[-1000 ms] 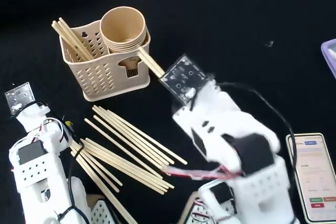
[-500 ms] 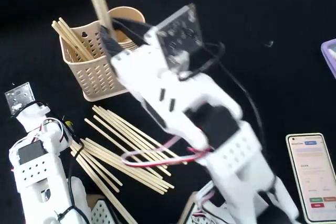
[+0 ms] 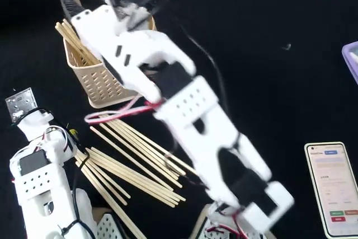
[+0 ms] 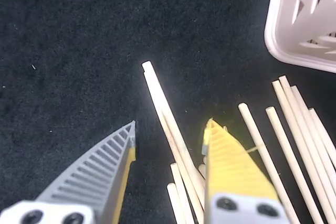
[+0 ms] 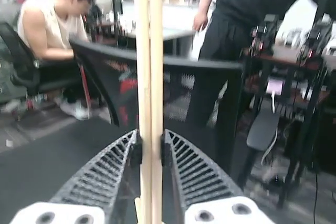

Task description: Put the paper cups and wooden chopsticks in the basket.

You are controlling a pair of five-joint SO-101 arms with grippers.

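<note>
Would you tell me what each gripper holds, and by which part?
Right gripper pinches two pale wooden chopsticks along their shafts; left gripper, open, holds nothing.

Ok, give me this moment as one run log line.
right gripper: shut on held chopsticks, high beside basket | left gripper: open, straddling loose chopsticks on table

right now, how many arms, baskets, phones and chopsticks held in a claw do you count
arms: 2 (left arm, right arm)
basket: 1
phone: 1
chopsticks in the right claw: 2
total: 6
</note>
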